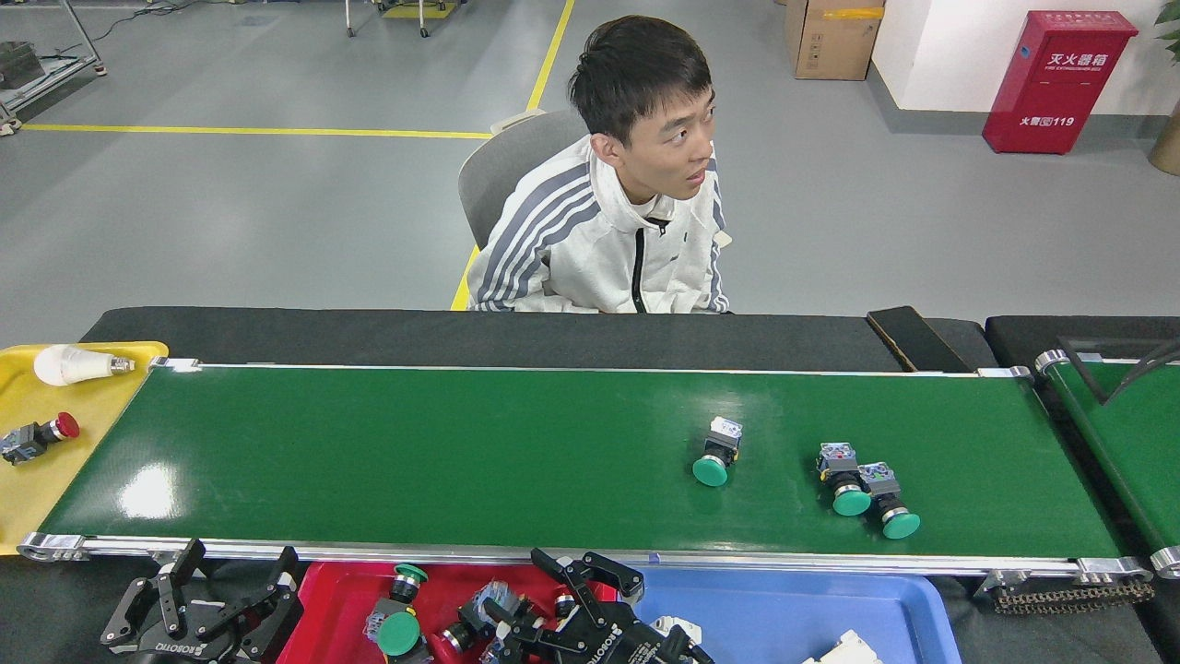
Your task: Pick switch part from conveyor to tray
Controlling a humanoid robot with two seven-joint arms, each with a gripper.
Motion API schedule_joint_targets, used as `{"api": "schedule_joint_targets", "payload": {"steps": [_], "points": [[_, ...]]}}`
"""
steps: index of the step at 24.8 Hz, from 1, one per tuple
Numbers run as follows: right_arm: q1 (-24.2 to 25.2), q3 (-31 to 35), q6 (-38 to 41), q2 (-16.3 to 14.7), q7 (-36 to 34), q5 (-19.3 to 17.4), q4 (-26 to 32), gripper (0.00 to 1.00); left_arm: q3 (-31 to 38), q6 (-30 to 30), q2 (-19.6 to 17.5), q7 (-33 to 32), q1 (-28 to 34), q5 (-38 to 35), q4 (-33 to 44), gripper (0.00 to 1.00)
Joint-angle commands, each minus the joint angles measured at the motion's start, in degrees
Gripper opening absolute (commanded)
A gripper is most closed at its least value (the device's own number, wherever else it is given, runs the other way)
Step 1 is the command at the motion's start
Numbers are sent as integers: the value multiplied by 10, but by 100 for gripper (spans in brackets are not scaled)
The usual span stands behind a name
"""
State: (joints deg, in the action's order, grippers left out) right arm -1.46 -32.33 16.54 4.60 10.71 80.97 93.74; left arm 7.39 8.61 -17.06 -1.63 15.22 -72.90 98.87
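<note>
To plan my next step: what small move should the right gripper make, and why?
Probably move away from the red tray: the right gripper hangs above its right end, and only three green-capped switches lie on the conveyor. Its fingers are open.

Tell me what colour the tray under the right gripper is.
Red: the tray below the right gripper shows best in the head view.

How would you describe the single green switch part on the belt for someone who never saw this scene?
Find the conveyor, the wide green belt. Right of its middle lies a green-capped switch part. It lies alone, while the two other green-capped parts further right touch each other.
</note>
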Motion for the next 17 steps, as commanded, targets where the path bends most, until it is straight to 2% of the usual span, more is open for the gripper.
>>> {"api": "schedule_joint_targets", "payload": {"steps": [1, 4, 5, 7, 9, 11, 14, 17], "points": [[4, 14, -67, 6, -9, -2, 20, 100, 7, -2, -7, 5, 3, 2, 9, 100], [28, 48, -234, 0, -47, -2, 41, 99, 2, 4, -7, 4, 10, 4, 22, 100], [44, 68, -293, -5, -88, -2, 45, 99, 0, 5, -7, 4, 11, 3, 28, 100], [90, 111, -362, -22, -174, -2, 48, 99, -12, 25, -2, 4, 4, 3, 29, 100], [146, 141, -372, -35, -217, -2, 56, 99, -39, 30, 4, 4, -13, 2, 29, 100], [185, 169, -372, -36, -223, -3, 62, 99, -78, 28, 13, -1, -44, -1, 29, 100], [180, 196, -370, -35, -216, -5, 58, 99, -144, 23, 40, -7, -91, -22, 28, 100], [134, 195, -357, -45, -202, -14, 43, 99, -208, 15, 87, -15, -148, -89, 19, 100]]}}
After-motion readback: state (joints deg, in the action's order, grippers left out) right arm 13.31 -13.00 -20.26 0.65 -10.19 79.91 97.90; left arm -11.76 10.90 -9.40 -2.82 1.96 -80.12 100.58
